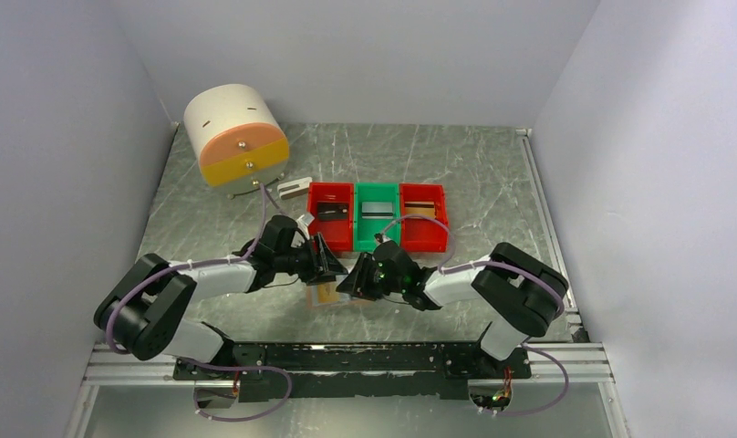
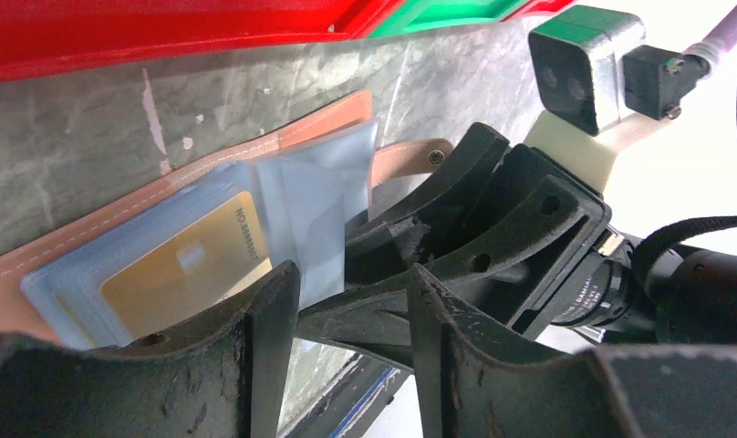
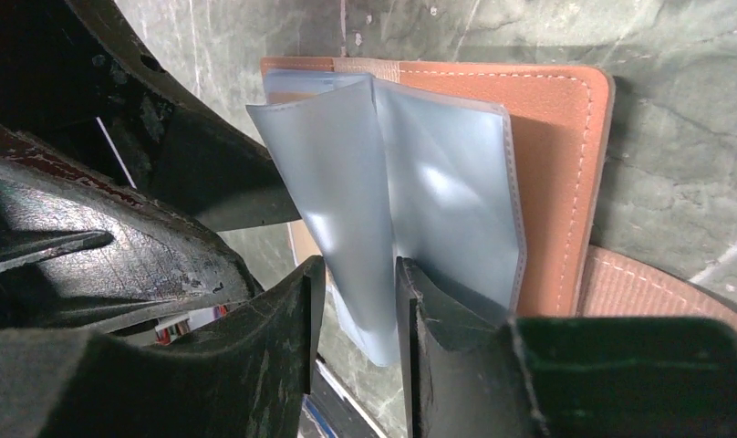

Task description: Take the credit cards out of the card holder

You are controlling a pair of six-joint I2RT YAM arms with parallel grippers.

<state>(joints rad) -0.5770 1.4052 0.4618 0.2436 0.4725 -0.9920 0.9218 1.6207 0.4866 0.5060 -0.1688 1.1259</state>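
Narrowly open, the right tool (image 3: 358, 274) straddles a pocket (image 3: 347, 182) of the card holder (image 3: 552, 137).

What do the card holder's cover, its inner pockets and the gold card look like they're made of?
Card holder cover: tan leather or imitation, grained, stitched edge. Pockets: thin soft clear plastic, bluish, glossy, creased. Gold card: probably stiff plastic, smooth, printed number.

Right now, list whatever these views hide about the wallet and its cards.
- Top view: tan-brown leather-like card holder mostly covered by left gripper and right gripper.
- Left wrist view: yellow-orange plastic card, lower edge behind a black finger.
- Right wrist view: cards in other pockets, blocked by raised pale blue sleeve.
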